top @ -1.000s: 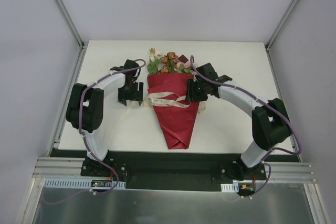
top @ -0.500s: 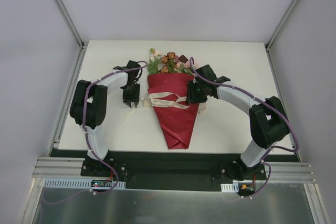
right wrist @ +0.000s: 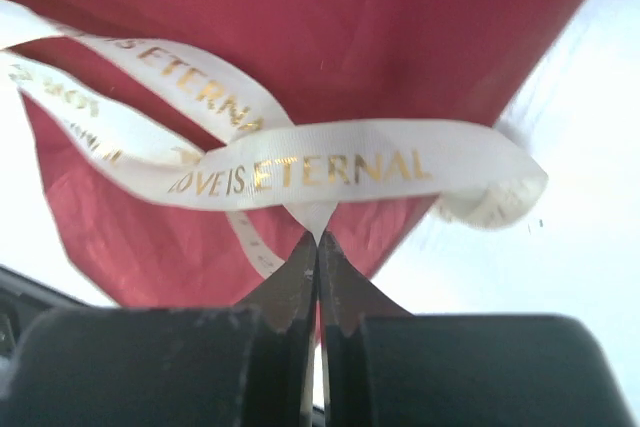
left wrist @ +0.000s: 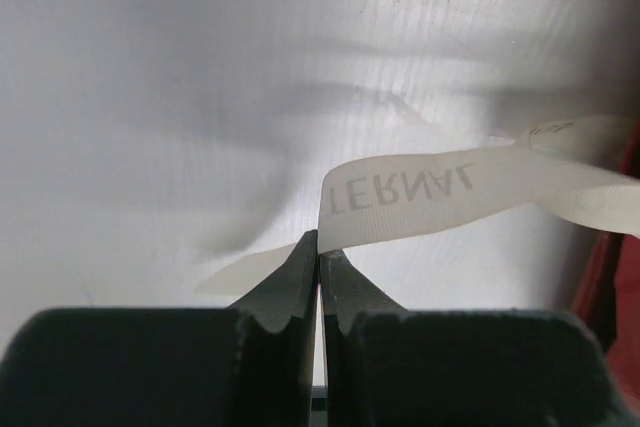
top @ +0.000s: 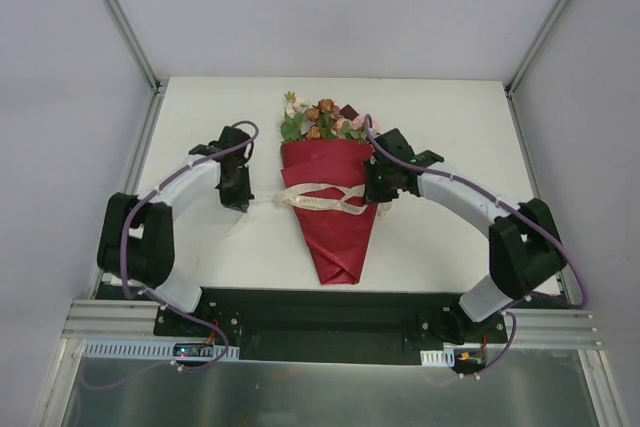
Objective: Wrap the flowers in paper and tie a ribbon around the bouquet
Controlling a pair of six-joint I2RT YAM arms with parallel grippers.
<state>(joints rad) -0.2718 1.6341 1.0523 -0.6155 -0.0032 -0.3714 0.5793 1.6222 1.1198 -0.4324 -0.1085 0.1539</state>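
Observation:
The bouquet lies in the middle of the table, a cone of dark red paper (top: 332, 222) with its tip toward me and the flowers (top: 320, 119) at its far end. The cream ribbon (top: 318, 197) with gold lettering crosses the cone in loose loops. My left gripper (top: 247, 201) is just left of the cone, shut on the ribbon's left end (left wrist: 450, 187), jaw tips (left wrist: 319, 243) pinched together. At the cone's right edge my right gripper (top: 374, 190) is shut on a fold of the ribbon (right wrist: 330, 167), tips (right wrist: 317, 241) meeting in front of the paper (right wrist: 330, 37).
The white table (top: 450, 127) is walled by pale panels with slanted metal posts (top: 120, 17) at the back corners. A black rail (top: 320, 315) carrying both arm bases runs along the near edge.
Both grippers have closed onto the ribbon. The left arm has swung left and down, its elbow now lower. The ribbon lies flatter across the cone.

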